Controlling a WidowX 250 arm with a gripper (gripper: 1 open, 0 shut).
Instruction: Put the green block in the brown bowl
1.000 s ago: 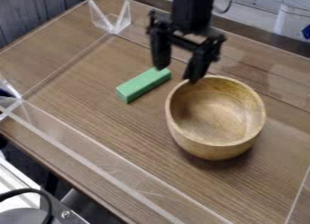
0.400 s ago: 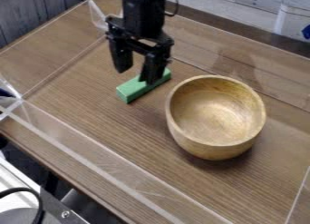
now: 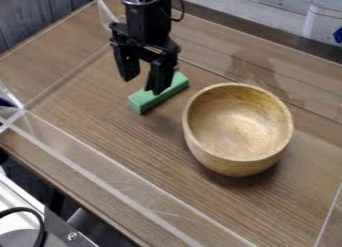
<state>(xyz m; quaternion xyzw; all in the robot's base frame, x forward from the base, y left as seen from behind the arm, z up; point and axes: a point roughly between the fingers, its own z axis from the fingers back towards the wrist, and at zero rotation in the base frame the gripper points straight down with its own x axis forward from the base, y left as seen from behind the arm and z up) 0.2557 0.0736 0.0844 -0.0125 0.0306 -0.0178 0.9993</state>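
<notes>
Jaws held wide apart, nothing gripped; gripper [image 3: 146,75] pointed down just above the middle of the green block [image 3: 158,94]. Block lies flat on the tabletop [image 3: 94,141], long axis diagonal, just beside the brown bowl [image 3: 238,128]. Descent judged next.

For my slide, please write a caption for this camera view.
Open gripper points down over the green block on the wooden table, beside the empty brown bowl.

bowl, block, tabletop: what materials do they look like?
Brown bowl: likely wood, light brown, visible grain, smooth thick rim. Green block: matte, uniform bright green; painted wood or plastic, can't tell. Tabletop: wood-grain planks with a slight sheen, possibly laminate.
</notes>
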